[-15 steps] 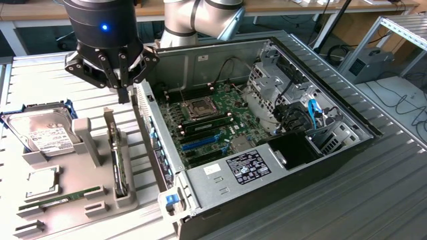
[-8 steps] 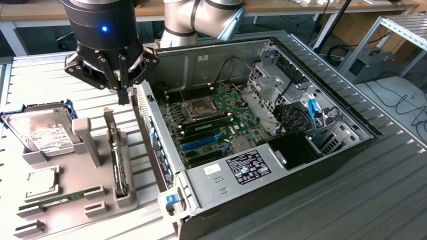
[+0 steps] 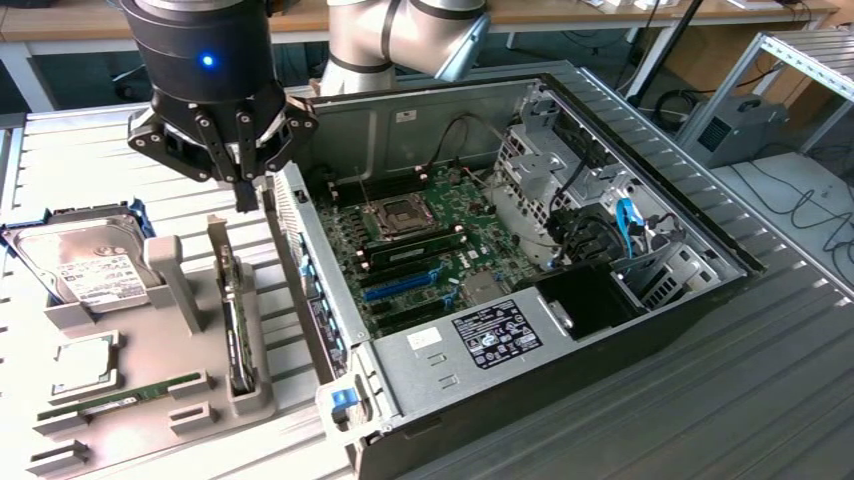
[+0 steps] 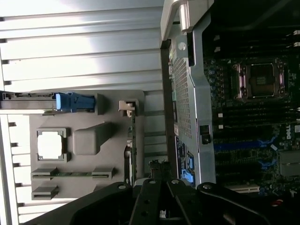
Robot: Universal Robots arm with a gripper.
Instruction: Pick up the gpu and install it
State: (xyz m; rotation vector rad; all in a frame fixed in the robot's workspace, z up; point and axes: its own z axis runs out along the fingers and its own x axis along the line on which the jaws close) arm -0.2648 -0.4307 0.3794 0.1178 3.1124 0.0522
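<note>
The gpu [image 3: 235,318] stands on edge in a slot of the grey holder [image 3: 160,420], left of the open computer case [image 3: 694,300] in the exterior view. It looks slim and dark, with its silvery end bracket [image 4: 126,107] at the far end. My gripper [image 3: 246,196] hangs just above that far end of the card, its fingers shut together with nothing between them. In the wrist view the gpu [image 4: 133,145] appears as a thin edge ahead of the gripper [image 4: 157,168]. The motherboard's blue slots [image 3: 400,286] lie bare inside the case.
The holder also carries a silver hard drive in a blue frame [image 3: 87,265], a square processor [image 3: 83,365] and a thin green memory stick [image 3: 120,397]. The case's side wall [image 3: 310,280] rises right beside the gpu. Cables and a drive cage [image 3: 561,190] fill the case's far end.
</note>
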